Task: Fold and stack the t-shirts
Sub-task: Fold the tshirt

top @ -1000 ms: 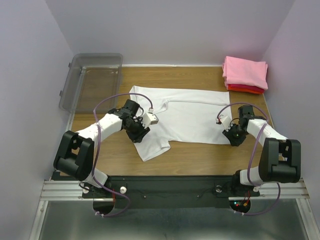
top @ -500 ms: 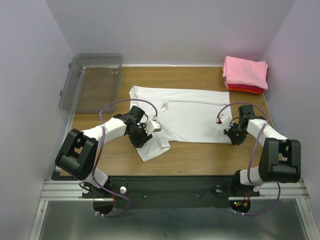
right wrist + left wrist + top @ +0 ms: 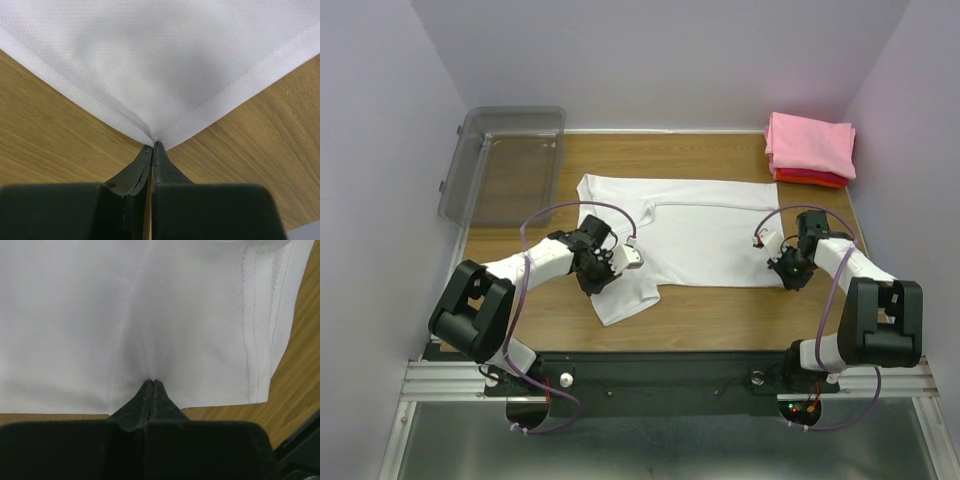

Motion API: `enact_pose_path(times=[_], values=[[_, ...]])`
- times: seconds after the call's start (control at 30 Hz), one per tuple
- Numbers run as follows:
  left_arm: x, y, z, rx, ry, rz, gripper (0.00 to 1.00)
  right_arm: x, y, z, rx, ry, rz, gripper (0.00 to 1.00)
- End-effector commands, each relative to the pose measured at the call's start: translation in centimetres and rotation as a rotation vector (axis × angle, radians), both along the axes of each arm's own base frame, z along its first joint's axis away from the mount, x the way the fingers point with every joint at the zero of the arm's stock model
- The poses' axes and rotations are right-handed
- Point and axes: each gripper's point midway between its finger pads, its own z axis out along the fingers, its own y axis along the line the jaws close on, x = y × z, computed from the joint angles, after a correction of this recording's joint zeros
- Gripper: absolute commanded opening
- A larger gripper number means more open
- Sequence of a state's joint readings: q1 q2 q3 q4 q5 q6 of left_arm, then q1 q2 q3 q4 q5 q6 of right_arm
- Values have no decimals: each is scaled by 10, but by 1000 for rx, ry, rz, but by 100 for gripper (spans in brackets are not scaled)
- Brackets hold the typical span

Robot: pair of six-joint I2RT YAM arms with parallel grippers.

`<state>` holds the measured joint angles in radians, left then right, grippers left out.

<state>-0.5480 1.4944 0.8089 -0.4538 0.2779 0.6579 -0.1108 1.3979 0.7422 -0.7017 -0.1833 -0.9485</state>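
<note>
Pink t-shirt (image 3: 810, 142) folded atop red t-shirt (image 3: 812, 180) far right; white t-shirt (image 3: 705, 235) lies unfolded, left gripper (image 3: 152, 382) pinching its near-left sleeve, right gripper (image 3: 152, 145) its near-right corner.

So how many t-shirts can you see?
3. The white t-shirt lies spread out in the middle of the table. The pink t-shirt sits folded in the far right corner, on top of the red t-shirt. More could hide under them.
</note>
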Motion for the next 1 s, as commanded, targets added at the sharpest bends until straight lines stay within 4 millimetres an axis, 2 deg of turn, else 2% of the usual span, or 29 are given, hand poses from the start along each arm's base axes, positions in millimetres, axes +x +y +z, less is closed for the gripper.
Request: enact_pose_path(times=[0.0, 0.17, 0.3, 0.47, 0.57, 0.63, 0.67, 0.73, 0.77, 0.87, 0.9, 0.97], values=[[-27, 6, 21, -14, 58, -23, 0, -6, -2, 14, -21, -18, 17, 1], [-26, 6, 54, -37, 11, -24, 0, -22, -4, 25, -39, -9, 19, 1], [-27, 5, 79, -67, -28, -25, 0, -24, -6, 40, -54, -49, 21, 1], [-13, 4, 98, -78, -85, -12, 0, -4, -8, 61, -55, -84, 18, 1], [9, 1, 111, -87, -137, 2, 0, 13, -9, 68, -52, -88, 22, 0], [21, 2, 113, -78, -153, 5, 0, 23, -9, 70, -47, -90, 26, 1], [34, 1, 123, -88, -184, 16, 0, 32, -10, 71, -45, -83, 28, 1], [48, 2, 122, -76, -183, 15, 0, 42, -11, 72, -49, -79, 33, 1], [63, 2, 128, -79, -197, 31, 0, 52, -13, 71, -51, -74, 39, 1], [84, 3, 134, -77, -215, 28, 0, 67, -15, 71, -51, -70, 45, 0], [97, 4, 136, -71, -221, 33, 0, 76, -15, 71, -49, -69, 44, 1], [110, 3, 135, -67, -227, 26, 0, 87, -16, 72, -48, -71, 46, 1]])
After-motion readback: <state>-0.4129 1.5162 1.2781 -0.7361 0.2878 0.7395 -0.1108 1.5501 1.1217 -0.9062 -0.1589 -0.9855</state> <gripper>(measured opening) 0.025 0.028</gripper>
